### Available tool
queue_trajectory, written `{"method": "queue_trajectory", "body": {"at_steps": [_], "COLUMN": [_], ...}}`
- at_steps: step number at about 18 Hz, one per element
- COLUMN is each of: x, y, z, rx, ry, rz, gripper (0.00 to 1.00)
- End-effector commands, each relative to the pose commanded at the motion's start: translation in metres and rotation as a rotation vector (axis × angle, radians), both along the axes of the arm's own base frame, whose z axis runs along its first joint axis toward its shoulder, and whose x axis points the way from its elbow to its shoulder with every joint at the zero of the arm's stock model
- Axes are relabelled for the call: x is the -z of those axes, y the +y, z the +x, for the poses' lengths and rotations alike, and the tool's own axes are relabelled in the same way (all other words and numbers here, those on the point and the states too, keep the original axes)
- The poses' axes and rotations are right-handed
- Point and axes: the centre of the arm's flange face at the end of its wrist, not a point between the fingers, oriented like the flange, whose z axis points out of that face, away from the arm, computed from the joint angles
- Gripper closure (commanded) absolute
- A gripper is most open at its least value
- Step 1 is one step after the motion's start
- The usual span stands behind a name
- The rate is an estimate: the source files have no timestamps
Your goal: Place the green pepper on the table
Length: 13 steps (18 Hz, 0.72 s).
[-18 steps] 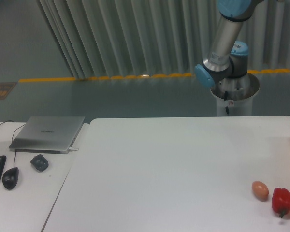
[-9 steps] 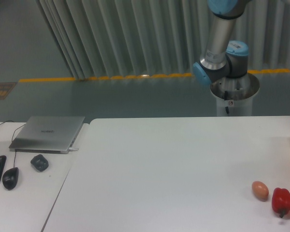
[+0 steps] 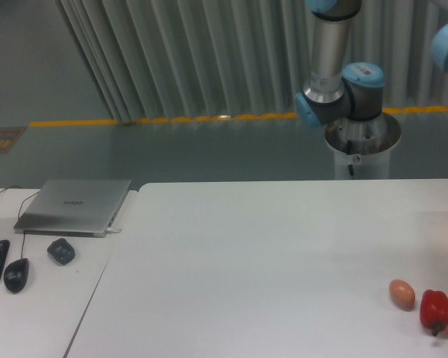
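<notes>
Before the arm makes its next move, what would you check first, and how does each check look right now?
1. Green pepper in sight: not ok, none visible in this view.
2. Gripper state: cannot tell, it is out of frame; only the arm shows, plus a dark bit at the right edge.
3. Bare space on the table: ok, the middle is free.
4. Egg and red pepper out of the way: ok, both sit near the right front corner.
5. Laptop clear of the table: ok, it is on the side desk.

silver arm (image 3: 327,41), light-blue joint caps (image 3: 306,113)
</notes>
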Motion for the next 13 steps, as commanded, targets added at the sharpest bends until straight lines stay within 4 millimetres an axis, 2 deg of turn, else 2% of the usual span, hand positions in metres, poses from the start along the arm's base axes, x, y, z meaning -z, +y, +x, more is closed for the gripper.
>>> {"method": "queue_trajectory", "body": {"at_steps": [2,4,9,13], "x": [0.002,0.011,0.043,0.065], "y": [0.019,0.026,0.047,0.068], "z": [0.013,0.021,0.015,0.024], "rx": [0.023,0.039,-0.078,-0.182], "ry": [-0.009,-0.025,-0.024,-0.023], "rz": [0.06,0.06,0.093,0.189], "gripper": [0.51,0.51,0.51,0.49]}}
